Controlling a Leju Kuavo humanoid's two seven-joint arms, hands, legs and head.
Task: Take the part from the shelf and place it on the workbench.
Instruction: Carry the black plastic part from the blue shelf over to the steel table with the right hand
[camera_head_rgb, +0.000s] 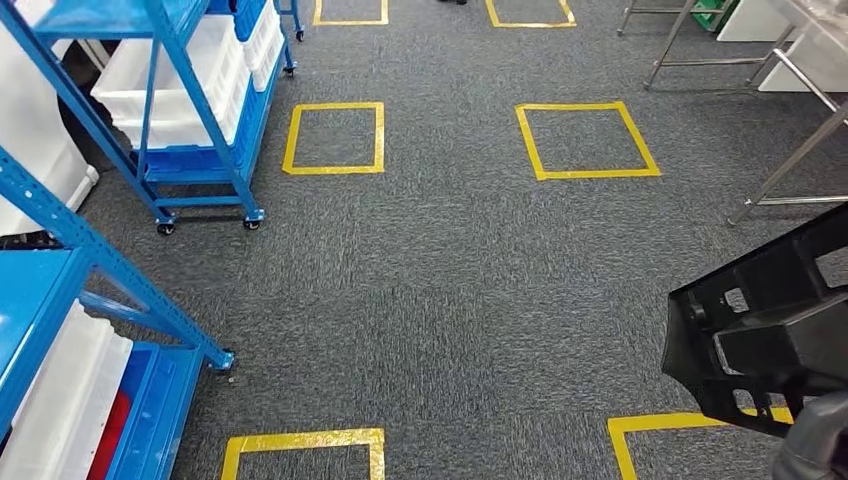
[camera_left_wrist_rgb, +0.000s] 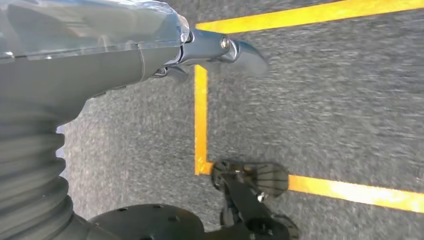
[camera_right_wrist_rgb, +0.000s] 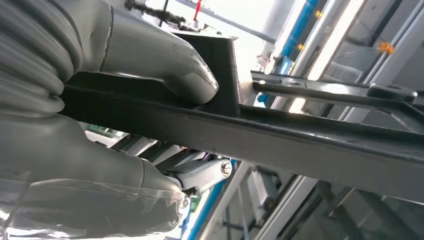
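The part (camera_head_rgb: 765, 330) is a black plastic frame with cut-outs and ribs, held up at the lower right of the head view above the carpet. My right hand (camera_right_wrist_rgb: 125, 85) grips it: the thick grey thumb (camera_right_wrist_rgb: 185, 75) presses on one side of a black bar of the part (camera_right_wrist_rgb: 310, 145), and grey fingers (camera_right_wrist_rgb: 200, 172) lie under it. A grey piece of that arm (camera_head_rgb: 815, 445) shows just below the part. My left hand (camera_left_wrist_rgb: 105, 55) hangs over the carpet and holds nothing, one finger (camera_left_wrist_rgb: 230, 50) stretched out. The workbench's metal legs (camera_head_rgb: 795, 150) stand at the far right.
Blue wheeled shelves (camera_head_rgb: 200, 120) with white bins stand at the back left; another blue rack (camera_head_rgb: 90, 300) with white and red bins is at the near left. Yellow tape squares (camera_head_rgb: 585, 140) mark the grey carpet between them and the bench.
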